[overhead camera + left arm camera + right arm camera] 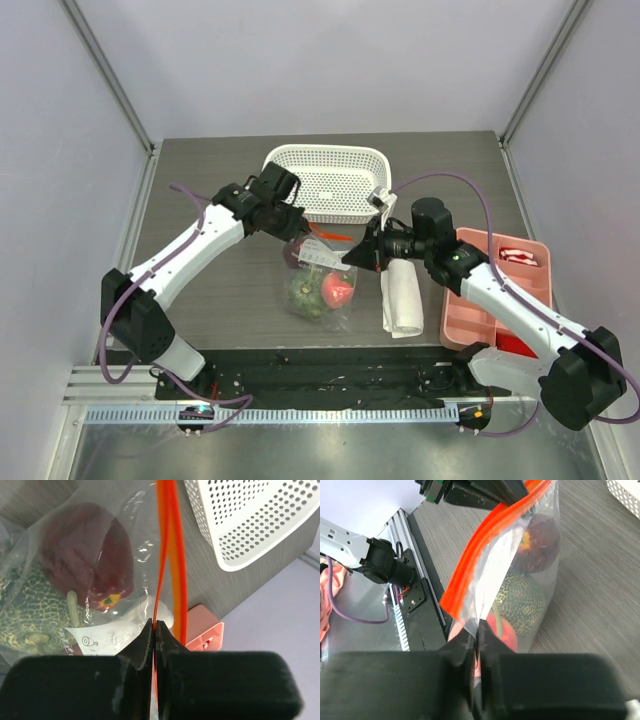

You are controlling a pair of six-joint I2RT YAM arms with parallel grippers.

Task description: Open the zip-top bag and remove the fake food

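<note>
**A:** Our left fingers are pressed together on the orange strip of the bag.

**B:** And our right fingers are loosening on the clear plastic just below that strip, at its other end.

**A:** We have the bag mid-surface between the arms. It's in front of the white basket, with the folded cloth beside it.

**B:** Its top is held up, and the bottom looks to be resting on the surface.

**A:** From the left wrist we see two orange bands with a thin gap between them.

**B:** All three pieces are inside the bag: the green ball, the dark red fruit above it and the pinkish-red fruit beside it.

**A:** The pink tray sits beyond the cloth.
</note>
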